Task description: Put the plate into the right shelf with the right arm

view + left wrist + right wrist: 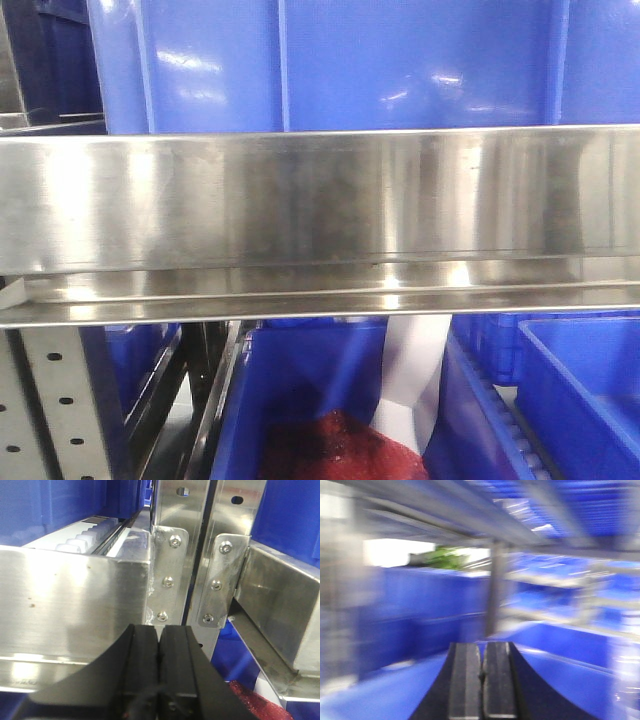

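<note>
The white plate is not in any view. The stainless-steel shelf shows as a broad brushed front rail (320,220) across the front view, with a perforated grey upright (50,400) at lower left. In the left wrist view its rail (75,600) and bolted uprights (170,580) stand close ahead. My left gripper (159,630) is shut and empty, just before the rail's corner. My right gripper (481,647) is shut and empty. The right wrist view is blurred by motion and shows blue bins (420,605) and a rack post (495,590) ahead.
Blue plastic bins stand above the rail (330,60) and below it (590,390). A red mesh-like thing (340,450) lies in a lower bin, also in the left wrist view (260,700). A white strip (415,370) hangs behind. Something green (442,557) sits far back.
</note>
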